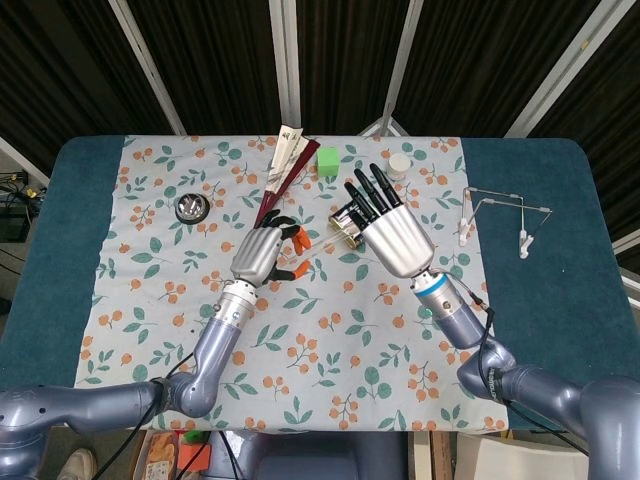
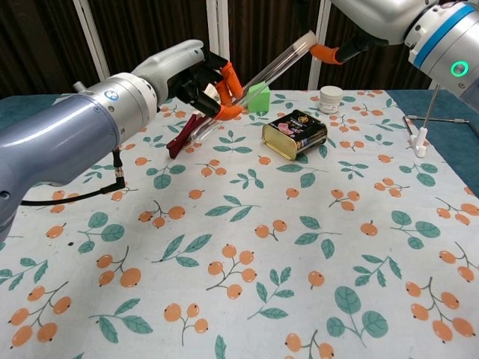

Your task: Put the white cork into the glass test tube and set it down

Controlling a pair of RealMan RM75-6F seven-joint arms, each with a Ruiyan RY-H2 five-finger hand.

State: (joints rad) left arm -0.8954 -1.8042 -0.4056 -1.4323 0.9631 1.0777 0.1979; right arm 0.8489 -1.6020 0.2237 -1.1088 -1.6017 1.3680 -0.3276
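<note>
Currently listed: glass test tube (image 2: 258,80), held aloft and tilted in the left hand (image 2: 196,78), orange-tipped fingers (image 2: 228,75) wrapped round its lower part. White cork (image 2: 308,37) seated at the tube's upper mouth, pinched there by the right hand (image 1: 392,232). Below, on the fruit-print tablecloth (image 2: 247,247): dark tin (image 2: 295,134), green block (image 2: 258,98), small white jar (image 2: 331,98), wire rack (image 2: 428,124).
</note>
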